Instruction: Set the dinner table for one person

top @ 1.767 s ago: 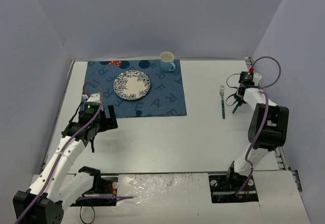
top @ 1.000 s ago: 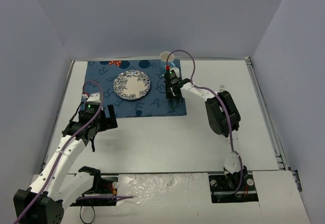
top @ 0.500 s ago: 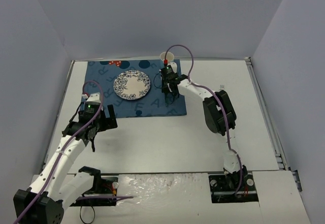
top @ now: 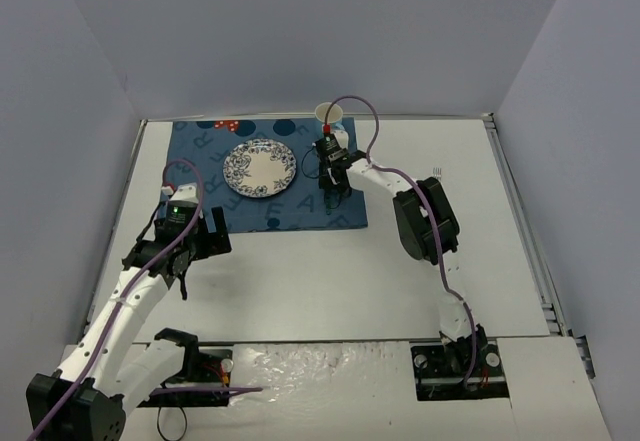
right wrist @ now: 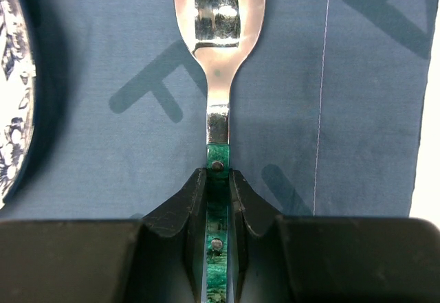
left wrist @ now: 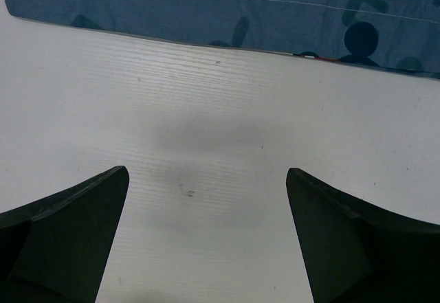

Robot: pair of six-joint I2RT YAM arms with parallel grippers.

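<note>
Dinner table (top: 300, 271), large white flat rectangle: blue lettered cloth mat (top: 290, 211) at far left carries patterned blue-and-white plate (top: 259, 167), pale cup (top: 329, 113) at its far corner. Right gripper (right wrist: 218, 176) clamps green-handled steel spoon (right wrist: 220, 14) on mat, just right of plate; not yet released. Left gripper (left wrist: 206, 172) spread, empty. Remaining, by my reckoning: spoon release, other cutlery.

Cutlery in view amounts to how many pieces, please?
2. A green-handled spoon in the right pincer on the blue cloth mat; a steel fork on the white table, partly behind that arm.
</note>
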